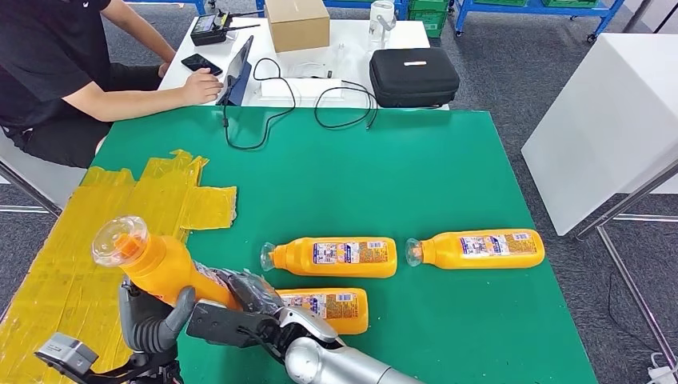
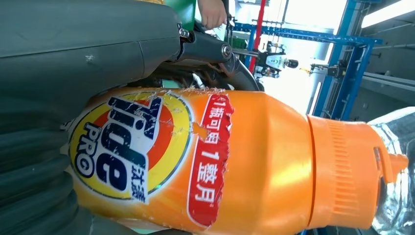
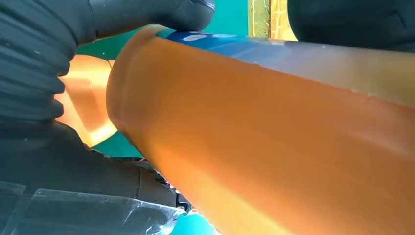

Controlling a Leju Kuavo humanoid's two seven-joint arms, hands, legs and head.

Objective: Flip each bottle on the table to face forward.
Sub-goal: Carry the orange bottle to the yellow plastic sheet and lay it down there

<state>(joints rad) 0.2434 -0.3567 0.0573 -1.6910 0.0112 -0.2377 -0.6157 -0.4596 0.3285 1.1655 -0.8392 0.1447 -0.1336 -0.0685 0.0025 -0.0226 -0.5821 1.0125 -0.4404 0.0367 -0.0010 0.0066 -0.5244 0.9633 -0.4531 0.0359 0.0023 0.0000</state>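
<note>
Nearest the robot, both arms meet at the near left of the green table (image 1: 448, 176). The left robot hand (image 1: 152, 320) wraps its fingers around the lower body of a raised orange bottle (image 1: 156, 260), which tilts up and to the left with its clear cap uppermost, lifted off the table. The left wrist view shows the bottle's front label, torn at the edges, facing that camera. The right robot hand (image 1: 240, 308) also closes on the same bottle from the right side, its fingers against the bottle's base end; the right wrist view shows the orange body pressed between thumb and fingers.

Just behind the right robot hand a second bottle (image 1: 332, 308) lies flat on the table, label up, partly hidden by the arm. Beyond it a third bottle (image 1: 336, 257) lies on its side, cap to the left, and a fourth bottle (image 1: 480, 249) lies to its right, same way round.

Yellow tape (image 1: 96, 240) covers the table's left part. At the far side a person (image 1: 48, 72) sits at a white desk (image 1: 352, 40) carrying a black case (image 1: 413, 77) and a cardboard box (image 1: 297, 22).
</note>
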